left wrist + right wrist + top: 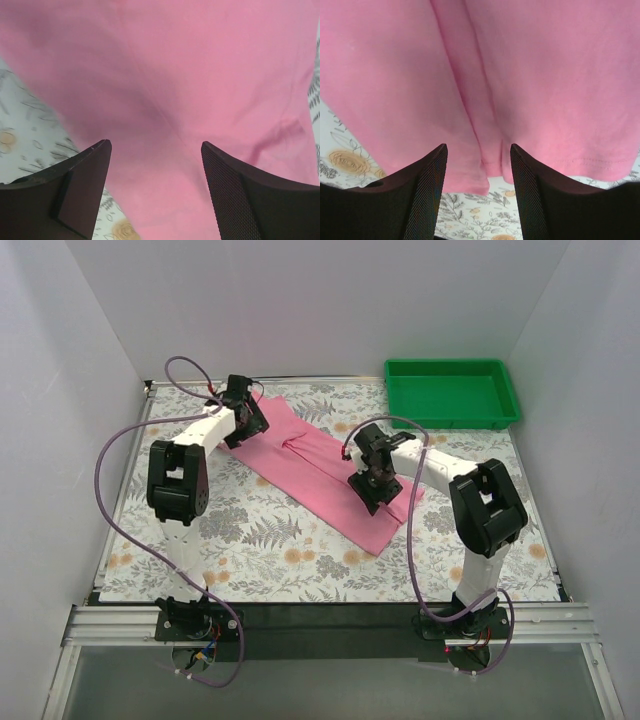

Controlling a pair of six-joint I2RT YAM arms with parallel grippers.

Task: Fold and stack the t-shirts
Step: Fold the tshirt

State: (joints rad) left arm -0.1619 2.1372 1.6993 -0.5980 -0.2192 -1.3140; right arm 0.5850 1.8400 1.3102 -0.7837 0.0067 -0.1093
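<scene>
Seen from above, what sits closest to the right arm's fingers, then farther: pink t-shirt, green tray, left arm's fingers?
1. pink t-shirt: directly under the right fingers.
2. green tray: far right corner.
3. left fingers: far left, over the t-shirt's other end.

Robot test cell, lab-type bench setup. Boxed in by plain white panels [330, 300] at 9, 12 and 3 o'clock. Left arm [178, 480] and right arm [488, 505] bolted to aluminium rail [330, 625] at 6 o'clock, purple cables [103, 490] looping loose. Floral cloth [270, 540] over table; green plastic tray [452, 392] at 1 o'clock.
</scene>
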